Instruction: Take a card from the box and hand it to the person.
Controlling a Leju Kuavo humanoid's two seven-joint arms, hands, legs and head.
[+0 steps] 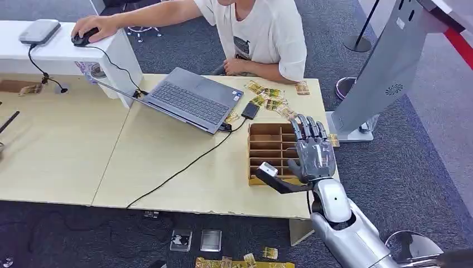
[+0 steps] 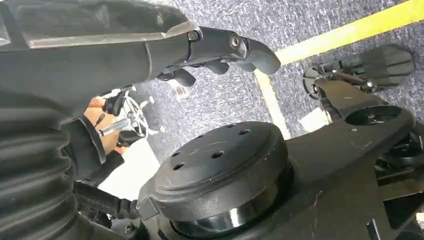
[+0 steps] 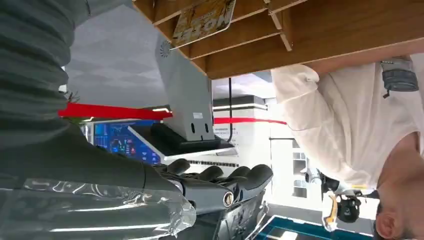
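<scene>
Right hand [image 1: 313,152] spread over box [image 1: 268,146], beside laptop [image 1: 192,98].

We saw the silver right arm [image 1: 348,229] reach up from the lower right, its dark grey many-fingered right hand [image 1: 312,151] raised with fingers straight and slightly apart, thumb jutting sideways, holding nothing. The dark left hand [image 2: 220,50] hung low, its fingers curled in loosely with nothing in them that we could see.

Wooden table [image 1: 167,162], laptop [image 1: 192,99], box [image 1: 271,151], scattered cards [image 1: 271,97]
</scene>
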